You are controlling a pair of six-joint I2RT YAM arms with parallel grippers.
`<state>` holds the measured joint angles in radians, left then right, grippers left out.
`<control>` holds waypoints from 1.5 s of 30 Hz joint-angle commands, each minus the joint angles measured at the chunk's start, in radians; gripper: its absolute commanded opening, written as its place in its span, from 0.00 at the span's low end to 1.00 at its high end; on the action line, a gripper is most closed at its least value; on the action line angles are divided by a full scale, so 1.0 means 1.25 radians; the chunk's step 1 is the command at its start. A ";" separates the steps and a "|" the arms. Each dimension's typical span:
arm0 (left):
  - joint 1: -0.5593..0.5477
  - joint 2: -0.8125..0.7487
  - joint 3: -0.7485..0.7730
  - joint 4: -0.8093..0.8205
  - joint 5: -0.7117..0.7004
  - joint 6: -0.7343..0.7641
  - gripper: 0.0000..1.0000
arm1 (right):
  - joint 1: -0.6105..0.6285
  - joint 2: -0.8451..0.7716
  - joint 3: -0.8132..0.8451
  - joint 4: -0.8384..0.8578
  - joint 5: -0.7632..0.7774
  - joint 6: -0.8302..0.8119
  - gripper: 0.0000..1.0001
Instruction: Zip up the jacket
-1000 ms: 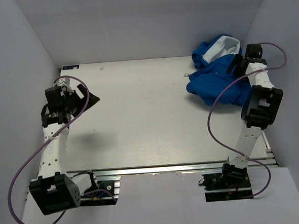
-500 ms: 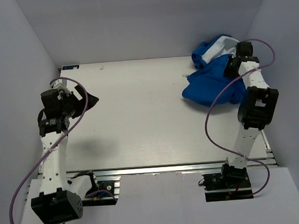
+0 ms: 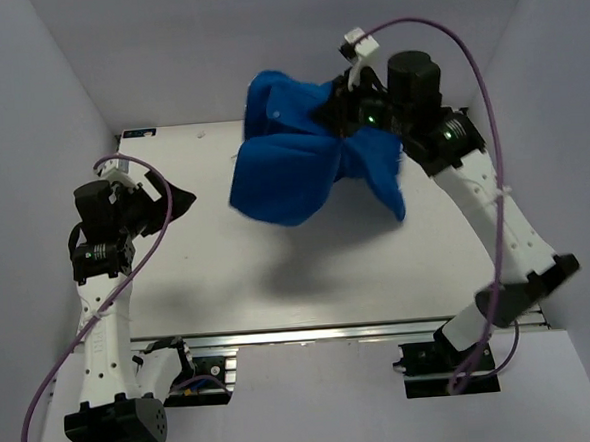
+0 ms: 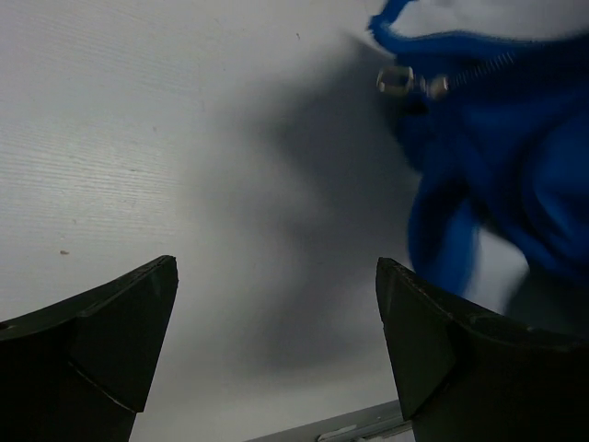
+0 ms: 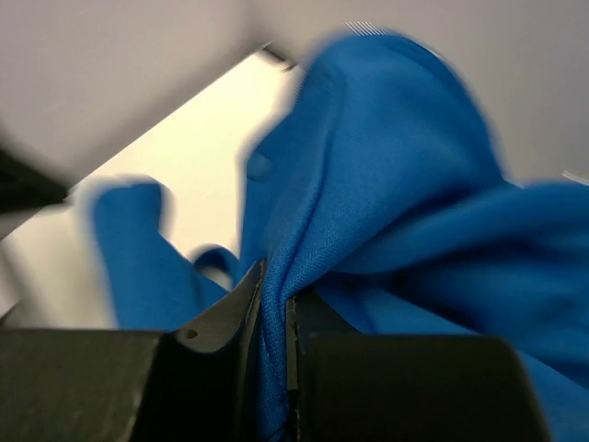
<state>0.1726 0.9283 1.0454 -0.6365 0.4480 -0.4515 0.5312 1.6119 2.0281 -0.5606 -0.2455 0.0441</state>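
A pale, matte table (image 3: 379,276) fills the space, boxed in by plain white walls (image 3: 294,41) on the left, back and right. An aluminium rail (image 3: 312,332) lines its near edge, and a soft shadow (image 3: 293,271) lies mid-surface under even light.

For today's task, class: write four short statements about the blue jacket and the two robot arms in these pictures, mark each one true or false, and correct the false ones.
1. The right gripper is shut on a fold of the bright blue fabric jacket. True.
2. The jacket lies spread flat on the white table. False: it hangs bunched in the air from the right gripper, above the table.
3. The left gripper is open and holds nothing. True.
4. The left gripper pinches the silver metal zipper pull. False: in the left wrist view the pull sits at the jacket's edge, well apart from the open fingers.
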 commanded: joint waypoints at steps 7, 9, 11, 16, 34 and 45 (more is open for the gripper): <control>-0.003 0.012 0.050 -0.075 -0.109 -0.009 0.98 | -0.006 -0.530 -0.781 0.149 0.368 0.254 0.00; -0.004 0.024 0.052 -0.075 -0.137 -0.011 0.98 | -0.010 -0.598 -0.833 0.006 0.452 0.319 0.13; -0.003 0.050 0.051 -0.070 -0.151 -0.019 0.98 | -0.013 -0.606 -0.832 -0.102 0.585 0.412 0.39; -0.003 0.117 0.029 -0.091 -0.117 -0.033 0.98 | -0.013 -0.568 -0.770 -0.149 0.582 0.315 0.89; -0.266 0.360 -0.064 -0.039 -0.280 -0.097 0.98 | 0.353 -0.296 -0.681 0.095 0.398 -0.107 0.89; -0.269 0.492 -0.055 0.100 -0.243 -0.095 0.89 | 0.478 -0.059 -0.611 0.149 0.438 -0.075 0.89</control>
<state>-0.1608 1.5291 0.9363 -0.5968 0.1162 -0.5686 1.1141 1.4948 1.2396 -0.4049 0.2775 -0.0582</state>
